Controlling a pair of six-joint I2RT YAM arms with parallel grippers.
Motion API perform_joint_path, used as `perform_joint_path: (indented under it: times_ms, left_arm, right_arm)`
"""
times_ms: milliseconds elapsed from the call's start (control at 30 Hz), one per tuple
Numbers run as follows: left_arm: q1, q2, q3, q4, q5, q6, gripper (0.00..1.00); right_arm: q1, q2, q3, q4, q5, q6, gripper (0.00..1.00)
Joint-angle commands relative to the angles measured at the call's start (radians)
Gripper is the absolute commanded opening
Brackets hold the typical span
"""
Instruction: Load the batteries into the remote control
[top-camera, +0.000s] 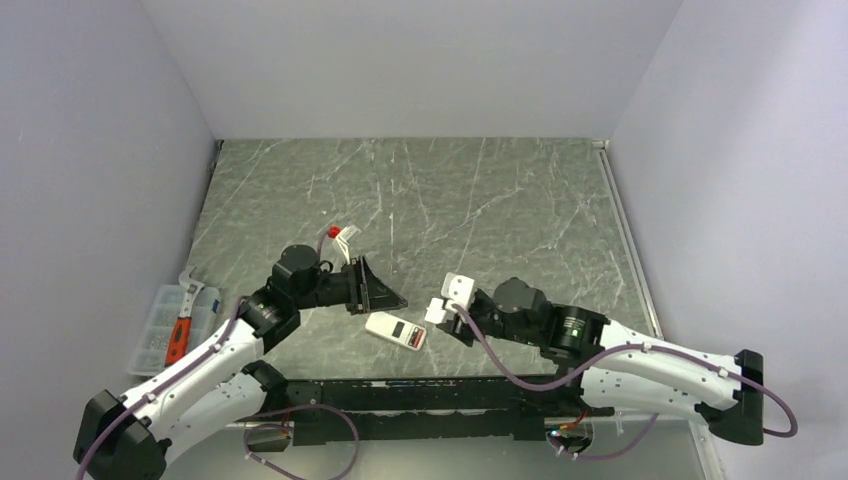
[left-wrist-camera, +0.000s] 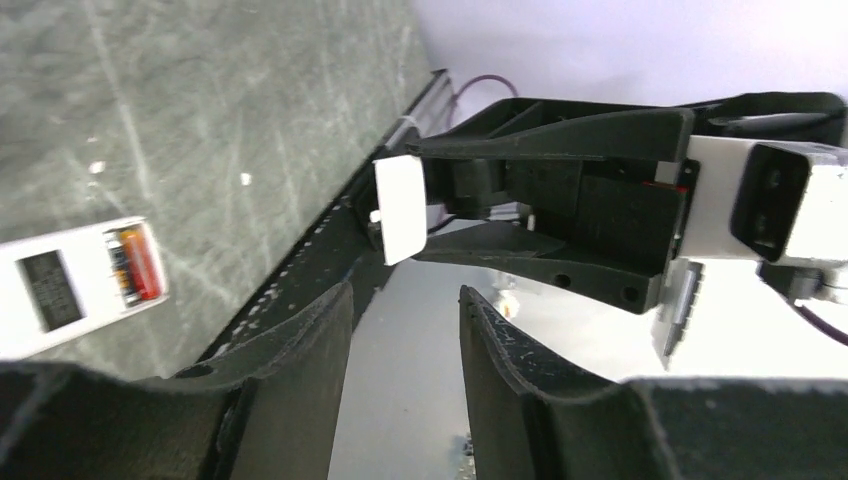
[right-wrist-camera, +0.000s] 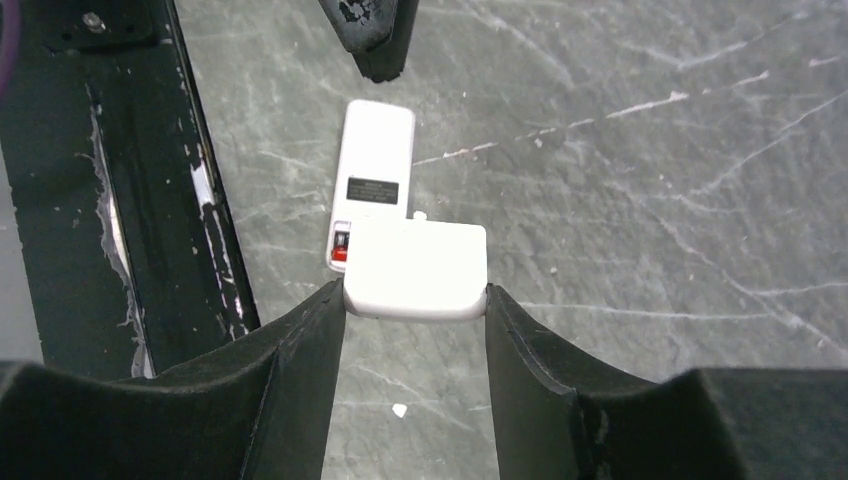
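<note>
Right gripper (right-wrist-camera: 415, 300) grasps a white square cover (right-wrist-camera: 415, 262); just beyond its tips lies the remote control (right-wrist-camera: 381, 135), its dark label (right-wrist-camera: 372, 189) unreadable. Left gripper (left-wrist-camera: 405, 298) released, empty.

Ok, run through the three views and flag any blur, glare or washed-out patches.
Top external: even, soft light, sharp, no hard shadows on the table. Left wrist: the left fingers are dark and soft, the pale area between them is washed out, and the remote control is cut by the edge. Right wrist: the white square piece is nearly blown out; the table is crisp.
</note>
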Motion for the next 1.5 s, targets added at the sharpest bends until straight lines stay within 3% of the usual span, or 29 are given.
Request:
perform_joint_path:
  times_ms: [0,600,867,1133,1467]
  left_arm:
    - [0.007,-0.023,0.052,-0.251,-0.079,0.164,0.49]
    - [0.008,-0.013,0.017,-0.463,-0.301,0.285,0.48]
    - [0.008,0.026,-0.005,-0.487,-0.396,0.301,0.54]
    - [0.009,0.081,0.013,-0.495,-0.466,0.339,0.68]
    - [0.008,0.117,0.012,-0.468,-0.479,0.369,0.70]
  right_arm:
    - [0.007,0.079,0.079,-0.064,0.024,0.051,0.19]
    - [0.011,0.397,0.109,0.000,-0.014,0.093,0.19]
    - [0.014,0.510,0.127,0.054,-0.052,0.086,0.19]
    - [0.014,0.597,0.153,0.077,-0.073,0.076,0.19]
    - [0.012,0.661,0.168,0.078,-0.064,0.078,0.18]
